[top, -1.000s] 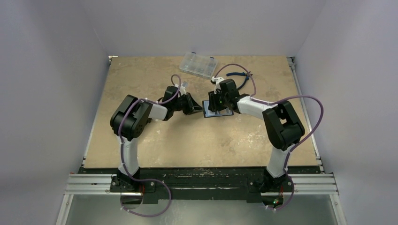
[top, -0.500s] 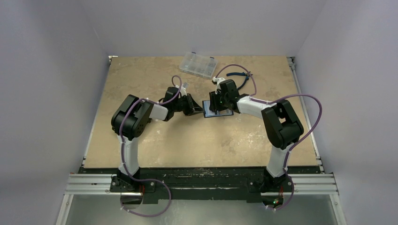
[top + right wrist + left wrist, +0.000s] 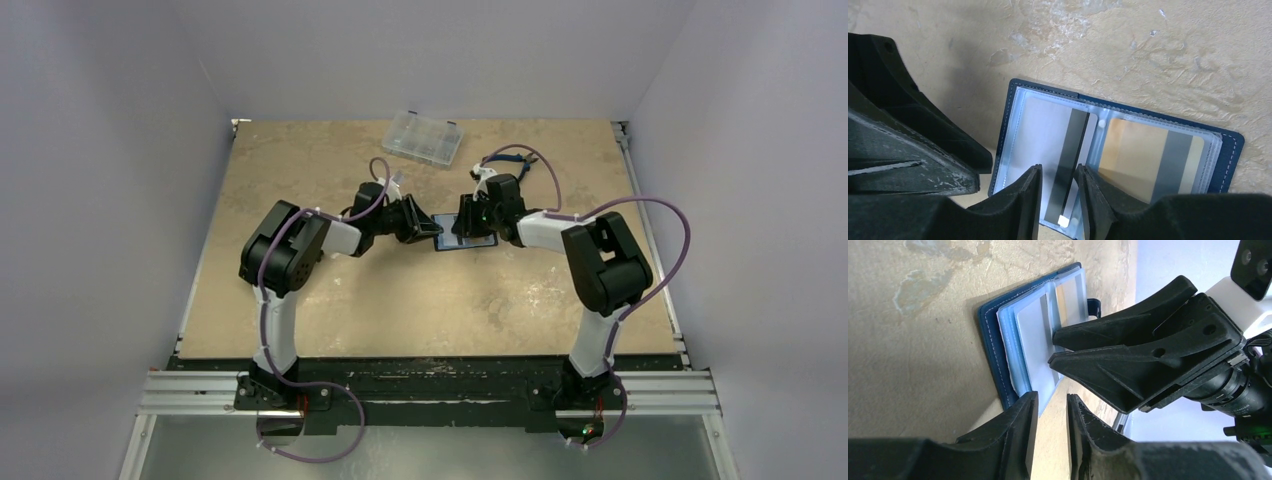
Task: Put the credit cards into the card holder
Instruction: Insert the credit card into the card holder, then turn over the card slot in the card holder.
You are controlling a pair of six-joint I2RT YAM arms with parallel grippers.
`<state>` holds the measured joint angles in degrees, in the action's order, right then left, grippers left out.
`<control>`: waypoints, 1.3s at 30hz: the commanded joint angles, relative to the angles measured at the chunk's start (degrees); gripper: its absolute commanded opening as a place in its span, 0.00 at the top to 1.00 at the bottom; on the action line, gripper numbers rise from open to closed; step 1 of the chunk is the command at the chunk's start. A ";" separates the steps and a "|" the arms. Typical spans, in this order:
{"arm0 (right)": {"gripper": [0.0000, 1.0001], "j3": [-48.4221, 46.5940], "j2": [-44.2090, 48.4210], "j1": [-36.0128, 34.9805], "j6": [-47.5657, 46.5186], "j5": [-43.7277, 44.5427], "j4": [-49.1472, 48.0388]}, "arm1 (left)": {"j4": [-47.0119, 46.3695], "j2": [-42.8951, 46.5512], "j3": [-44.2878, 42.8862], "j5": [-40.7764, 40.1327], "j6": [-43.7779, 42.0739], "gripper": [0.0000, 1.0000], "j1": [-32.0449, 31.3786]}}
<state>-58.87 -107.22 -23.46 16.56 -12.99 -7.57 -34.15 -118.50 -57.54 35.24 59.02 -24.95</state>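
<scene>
Credit cards point(image 3: 1043, 140) are seen tucked in the clear sleeves of the card holder point(image 3: 1232, 145), which is laid open on the desk point(image 3: 1148, 50) between both claws. The left claw point(image 3: 1051, 399) is parted narrowly, nothing held; the right claw point(image 3: 1059, 170) is parted narrowly over the striped card, nothing gripped.

High rear view, close opposed wrist views, apparently sharing card holder point(image 3: 1098, 131)

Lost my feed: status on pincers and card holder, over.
Left pincer parted, empty, at card holder edge. Right pincer parted over whitish card. Holder open flat, tan card sleeved. Nothing blocking.
</scene>
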 commanded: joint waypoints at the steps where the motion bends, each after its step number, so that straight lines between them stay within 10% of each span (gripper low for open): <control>1: 0.60 2.97 -0.70 2.18 2.06 -4.14 -1.56 | -3.23 -1.48 -2.60 0.94 0.77 0.69 -1.56; 39: 0.66 1.81 -2.59 2.64 1.96 -6.96 -1.35 | -0.01 -0.15 -3.77 -4.76 -1.57 0.66 -5.25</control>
<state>-56.97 -107.77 -20.56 18.41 -19.07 -11.44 -30.74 -118.61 -59.35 29.21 57.76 -28.95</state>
